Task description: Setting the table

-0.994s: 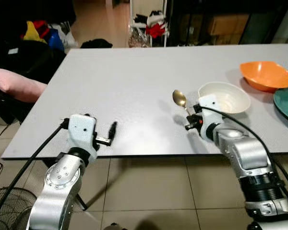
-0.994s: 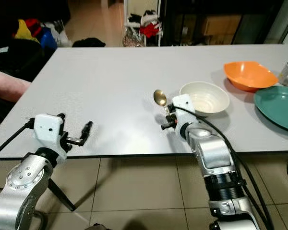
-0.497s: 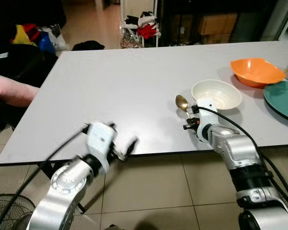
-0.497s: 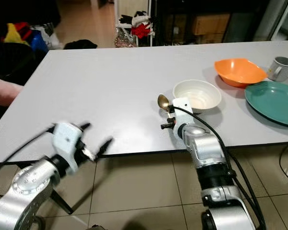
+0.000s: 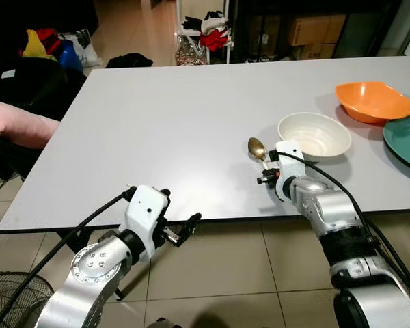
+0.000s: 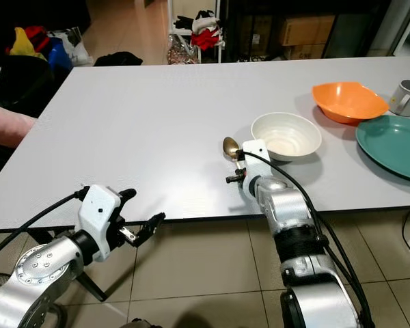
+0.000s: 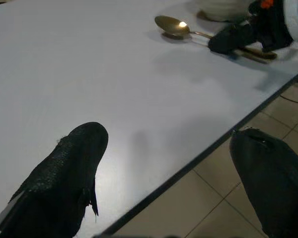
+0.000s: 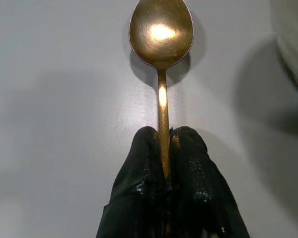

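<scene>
Jaws of the right gripper (image 8: 165, 148) pinch the spoon (image 8: 161, 34) handle

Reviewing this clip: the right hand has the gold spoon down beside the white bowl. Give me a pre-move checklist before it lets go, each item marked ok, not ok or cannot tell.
1. Right hand pinching the gold metal spoon by its handle: ok, both fingers closed on it.
2. Spoon bowl resting on the grey table: cannot tell; its shadow sits tight beneath, but contact is unclear.
3. Spoon apart from the white ceramic bowl: ok, a gap of bare table shows between them.
4. Left hand out of the way: ok, open at the near table edge, well to the spoon's left.
5. Orange bowl and teal plate away from the spoon: ok, both beyond the white bowl.
</scene>
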`<state>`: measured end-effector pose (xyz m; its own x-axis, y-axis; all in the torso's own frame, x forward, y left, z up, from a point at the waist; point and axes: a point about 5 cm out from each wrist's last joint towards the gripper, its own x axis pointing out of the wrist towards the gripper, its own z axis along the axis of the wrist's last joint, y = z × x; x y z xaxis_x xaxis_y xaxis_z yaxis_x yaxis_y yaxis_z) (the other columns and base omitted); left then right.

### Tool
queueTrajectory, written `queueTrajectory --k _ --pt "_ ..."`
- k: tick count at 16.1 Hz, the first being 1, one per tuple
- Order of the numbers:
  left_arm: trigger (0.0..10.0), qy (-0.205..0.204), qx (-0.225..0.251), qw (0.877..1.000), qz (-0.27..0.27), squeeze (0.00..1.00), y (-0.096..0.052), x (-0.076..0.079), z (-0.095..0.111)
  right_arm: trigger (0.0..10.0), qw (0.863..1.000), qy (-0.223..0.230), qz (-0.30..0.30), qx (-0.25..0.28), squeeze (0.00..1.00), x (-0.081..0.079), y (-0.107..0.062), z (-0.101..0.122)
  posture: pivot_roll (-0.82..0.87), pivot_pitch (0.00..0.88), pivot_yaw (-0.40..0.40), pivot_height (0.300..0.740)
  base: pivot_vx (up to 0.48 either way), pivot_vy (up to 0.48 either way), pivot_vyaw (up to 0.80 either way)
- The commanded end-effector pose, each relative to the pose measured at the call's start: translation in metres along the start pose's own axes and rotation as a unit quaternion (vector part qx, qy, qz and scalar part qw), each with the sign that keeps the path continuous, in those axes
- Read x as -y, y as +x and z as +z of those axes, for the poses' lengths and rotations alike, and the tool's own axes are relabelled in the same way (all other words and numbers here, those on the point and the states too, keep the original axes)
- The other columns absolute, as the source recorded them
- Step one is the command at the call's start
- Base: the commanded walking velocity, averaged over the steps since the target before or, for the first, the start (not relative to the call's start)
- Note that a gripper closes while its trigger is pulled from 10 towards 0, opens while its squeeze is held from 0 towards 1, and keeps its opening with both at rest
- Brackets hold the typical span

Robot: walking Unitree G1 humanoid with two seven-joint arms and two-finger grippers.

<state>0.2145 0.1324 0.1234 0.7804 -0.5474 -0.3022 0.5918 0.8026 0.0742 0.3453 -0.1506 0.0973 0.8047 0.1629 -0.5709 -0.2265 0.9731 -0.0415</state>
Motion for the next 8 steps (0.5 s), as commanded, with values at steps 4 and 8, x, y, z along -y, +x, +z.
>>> queueTrajectory --k 4,8 --pt "10.0 0.007 -0.003 1.0 -0.016 0.0 0.0001 0.0022 0.0013 10.0 1.0 0.013 -0.007 -0.004 0.0 -0.0033 0.0014 0.0047 -0.06 0.0 0.065 0.74 0.0 0.0 0.0" --pt "10.0 0.007 -0.003 1.0 -0.021 0.0 -0.0003 0.0035 0.0015 10.0 1.0 0.016 -0.005 -0.014 0.0 -0.0087 0.0033 -0.0012 -0.06 0.0 0.067 0.74 0.0 0.0 0.0"
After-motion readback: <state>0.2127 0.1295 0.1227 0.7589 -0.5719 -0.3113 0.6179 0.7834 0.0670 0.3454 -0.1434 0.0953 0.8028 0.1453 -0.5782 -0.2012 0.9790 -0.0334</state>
